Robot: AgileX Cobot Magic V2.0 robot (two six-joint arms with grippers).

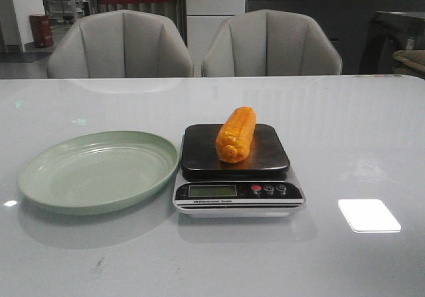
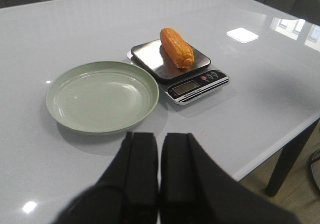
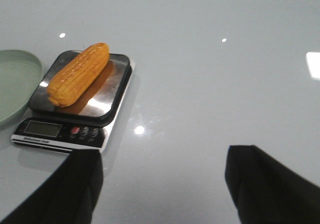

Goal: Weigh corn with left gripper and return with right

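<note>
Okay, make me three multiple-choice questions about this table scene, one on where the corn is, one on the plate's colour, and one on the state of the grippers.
1. Where does the corn lie?
A. in the plate
B. on the scale's black plate
C. on the bare table

2. What colour is the plate?
A. pale green
B. red
C. black

3. How do the grippers stand?
A. both shut on the corn
B. left gripper shut and empty, right gripper open
C. left open, right holding the plate

Answers: 1 B, the cob rests on the weighing plate above the display. 2 A, the front view shows a pale green dish. 3 B, the left fingers meet on nothing while the right fingers stand wide apart.
</note>
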